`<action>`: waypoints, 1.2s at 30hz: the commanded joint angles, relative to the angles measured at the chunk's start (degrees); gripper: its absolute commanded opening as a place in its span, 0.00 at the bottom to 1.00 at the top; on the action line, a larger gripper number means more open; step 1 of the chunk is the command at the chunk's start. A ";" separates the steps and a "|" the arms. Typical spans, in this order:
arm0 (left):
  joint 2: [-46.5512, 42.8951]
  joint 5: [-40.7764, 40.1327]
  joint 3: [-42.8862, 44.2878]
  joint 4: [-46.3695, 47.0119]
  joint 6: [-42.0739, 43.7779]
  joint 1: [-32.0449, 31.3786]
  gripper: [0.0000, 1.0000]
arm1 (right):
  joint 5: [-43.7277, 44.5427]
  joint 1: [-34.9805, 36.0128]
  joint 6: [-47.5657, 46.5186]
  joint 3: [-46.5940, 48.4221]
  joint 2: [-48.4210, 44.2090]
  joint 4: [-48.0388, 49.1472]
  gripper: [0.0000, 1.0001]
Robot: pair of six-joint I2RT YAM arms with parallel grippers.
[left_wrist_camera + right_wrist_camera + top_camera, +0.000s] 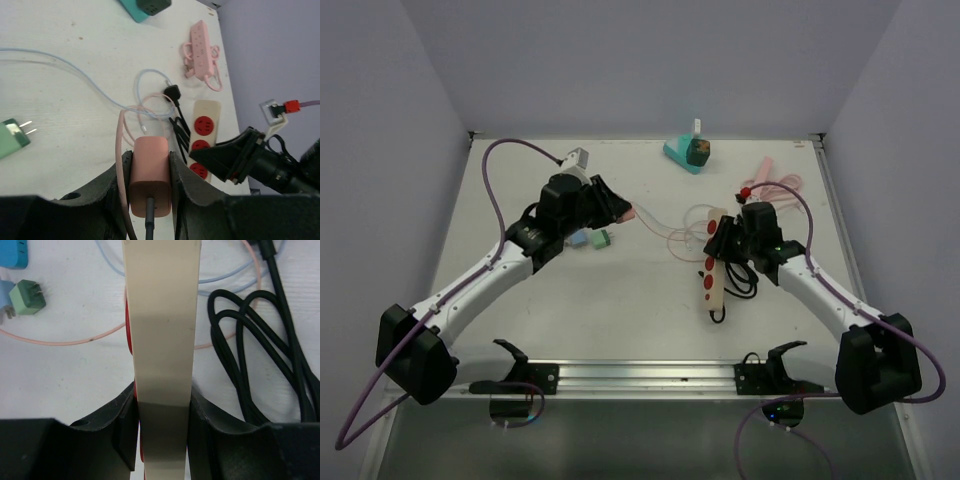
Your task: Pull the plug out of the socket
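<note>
**benchrat:** So where is the pink plug (150, 172)?

**yam_fan:** It's in the left gripper (150, 159), both fingers clamped on its sides. A thin pink cord (120, 145) trails down beside it. It's out of the strip completely and well off to the left of it in the top view.

**benchrat:** And the strip?

**yam_fan:** The right gripper (162, 392) is closed on the cream power strip (162, 315), squeezing its socket face and back. It's near the right-hand middle of the table (620, 320). The red sockets (204, 126) face left, toward the left gripper, and none of the ones showing has anything plugged in.

**benchrat:** Any clutter?

**yam_fan:** A looped black cable (280, 355) lies just beside the strip, and a green adapter (27, 297) lies loose further left.
</note>
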 commanded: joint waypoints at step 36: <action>10.21 -14.44 -8.36 -9.83 12.49 22.16 0.45 | 5.58 -14.39 4.47 4.62 10.09 -4.00 0.08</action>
